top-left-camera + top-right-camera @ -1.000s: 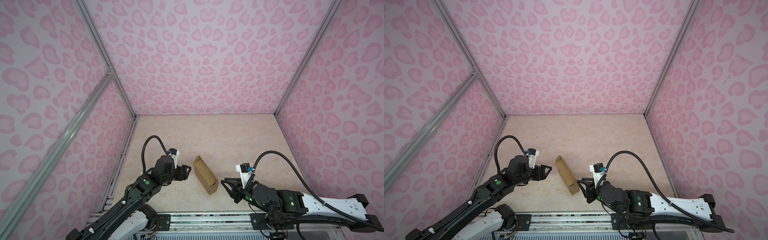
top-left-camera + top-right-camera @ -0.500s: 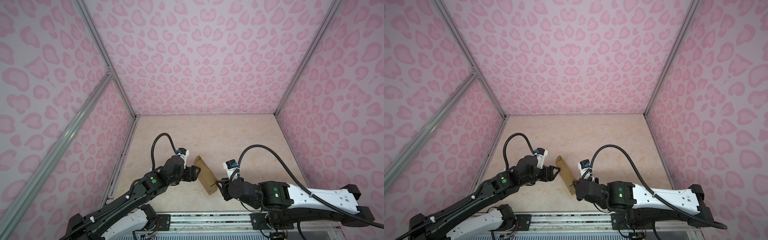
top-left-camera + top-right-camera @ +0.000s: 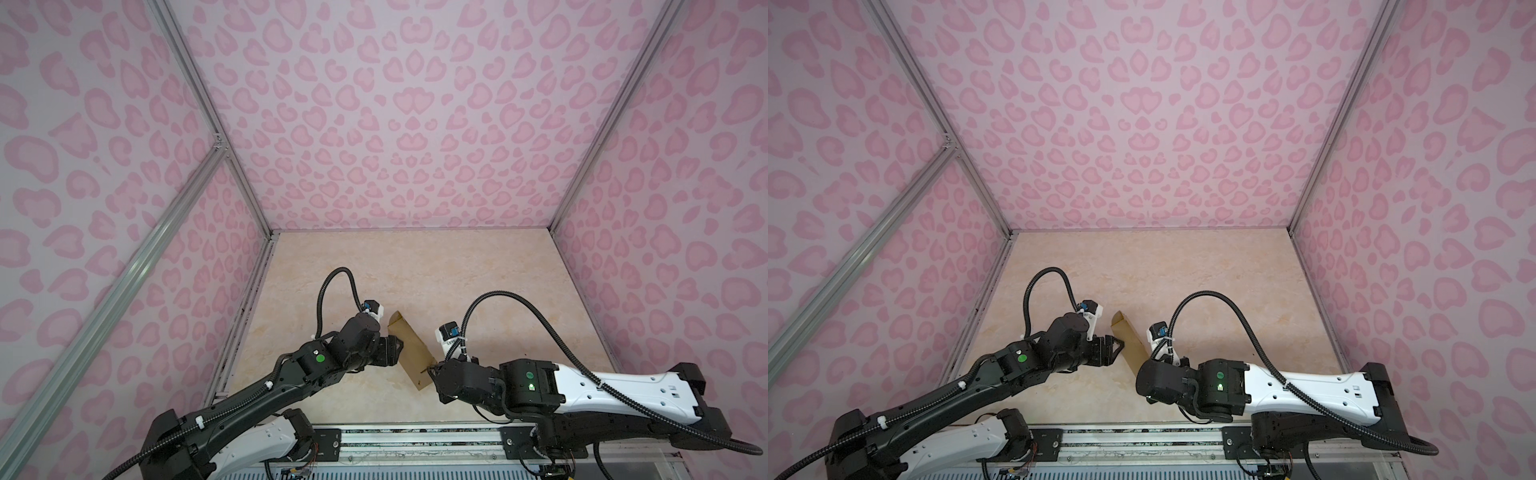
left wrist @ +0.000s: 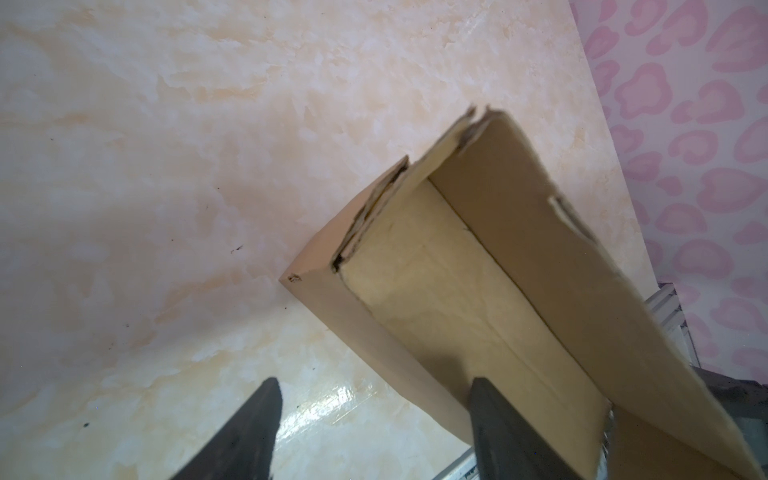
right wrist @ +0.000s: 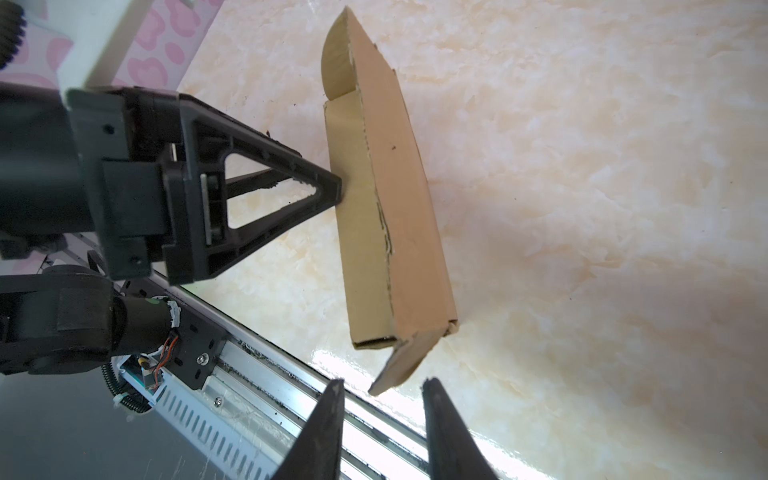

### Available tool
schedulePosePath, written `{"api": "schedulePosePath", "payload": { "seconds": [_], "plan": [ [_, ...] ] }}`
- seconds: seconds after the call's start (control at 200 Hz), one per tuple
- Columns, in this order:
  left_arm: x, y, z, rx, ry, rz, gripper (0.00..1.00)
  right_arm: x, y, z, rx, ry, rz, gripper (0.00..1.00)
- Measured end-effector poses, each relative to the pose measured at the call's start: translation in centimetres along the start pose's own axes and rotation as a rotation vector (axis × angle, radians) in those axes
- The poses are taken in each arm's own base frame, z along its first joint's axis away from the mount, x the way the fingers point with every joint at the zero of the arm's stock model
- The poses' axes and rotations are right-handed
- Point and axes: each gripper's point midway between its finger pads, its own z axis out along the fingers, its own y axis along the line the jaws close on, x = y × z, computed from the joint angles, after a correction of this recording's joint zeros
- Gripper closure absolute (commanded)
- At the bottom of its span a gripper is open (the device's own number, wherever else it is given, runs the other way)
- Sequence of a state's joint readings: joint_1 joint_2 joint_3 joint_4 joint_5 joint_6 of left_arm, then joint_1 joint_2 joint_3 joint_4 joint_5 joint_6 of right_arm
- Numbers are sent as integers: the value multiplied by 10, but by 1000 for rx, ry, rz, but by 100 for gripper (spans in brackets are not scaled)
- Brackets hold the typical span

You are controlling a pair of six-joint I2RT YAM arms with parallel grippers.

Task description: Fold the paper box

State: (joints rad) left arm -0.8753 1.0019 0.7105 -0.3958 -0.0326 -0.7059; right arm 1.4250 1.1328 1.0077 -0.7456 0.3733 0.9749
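Observation:
The paper box (image 3: 409, 353) (image 3: 1128, 343), brown kraft card partly folded into a long narrow trough, stands on edge near the table's front. My left gripper (image 3: 395, 347) (image 4: 374, 380) is open at its left side. One of its fingertips (image 5: 332, 191) touches the box's side face (image 5: 357, 216), while the other finger (image 4: 257, 415) is over bare table. My right gripper (image 3: 432, 370) (image 5: 383, 381) is open at the box's near end. A loose end flap (image 5: 399, 361) points into the gap between its fingers, unpinched.
An aluminium rail (image 3: 415, 432) (image 5: 249, 374) runs along the table's front edge on the near side of my right gripper. Pink patterned walls (image 3: 395, 124) close in the left, back and right. The marbled tabletop (image 3: 415, 270) stretches from the box to the back wall.
Both arms have closed in on the box from either side. The left fingertip now touches its side, and the right gripper has reached its near end flap.

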Motion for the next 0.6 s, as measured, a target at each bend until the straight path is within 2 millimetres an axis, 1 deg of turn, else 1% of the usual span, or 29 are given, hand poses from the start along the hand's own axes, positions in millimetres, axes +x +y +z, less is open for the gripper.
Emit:
{"api": "schedulePosePath", "payload": {
  "seconds": [0.205,0.37,0.6],
  "plan": [
    [0,0,0,-1,0,1,26,-3,-2,4,-9,8,31,71],
    [0,0,2,-1,0,-2,27,-2,-7,8,-3,26,50,74],
    [-1,-3,6,8,-4,-12,27,-4,-6,8,-8,39,59,77]
  ]
}}
